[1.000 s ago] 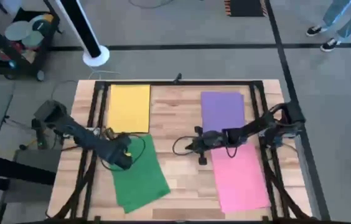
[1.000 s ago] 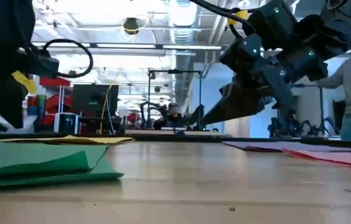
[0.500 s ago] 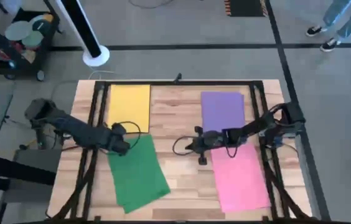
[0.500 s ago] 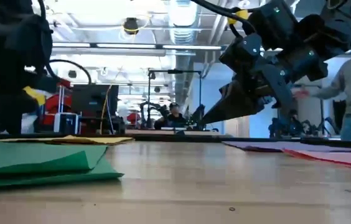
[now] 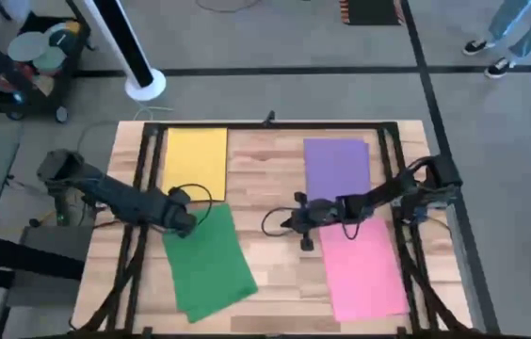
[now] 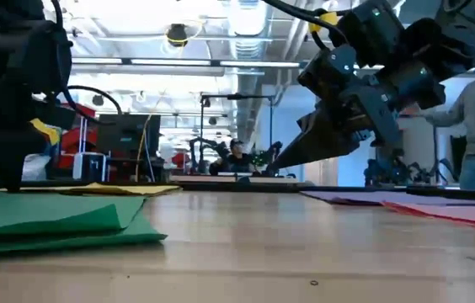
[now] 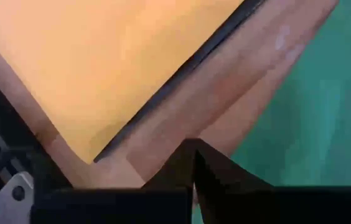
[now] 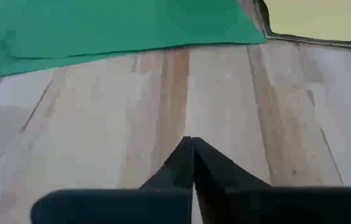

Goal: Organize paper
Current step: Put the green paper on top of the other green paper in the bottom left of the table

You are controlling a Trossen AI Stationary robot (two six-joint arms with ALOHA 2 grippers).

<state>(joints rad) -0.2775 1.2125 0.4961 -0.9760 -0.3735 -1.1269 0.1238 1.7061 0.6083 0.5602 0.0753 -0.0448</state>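
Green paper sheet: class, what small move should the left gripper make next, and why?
Probably press down and slide the green paper sheet square: it lies askew, unlike the yellow paper sheet, and the shut left gripper sits at its corner.

dark strip along edge of yellow sheet (image 7: 101, 56); green sheet (image 7: 312, 118) cut off by edge.

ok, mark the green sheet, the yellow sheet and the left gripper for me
green sheet (image 5: 211, 264), high view, middle of the sheet
yellow sheet (image 5: 196, 162), high view, middle of the sheet
left gripper (image 5: 183, 227), high view, shut fingertips at the green sheet's far corner
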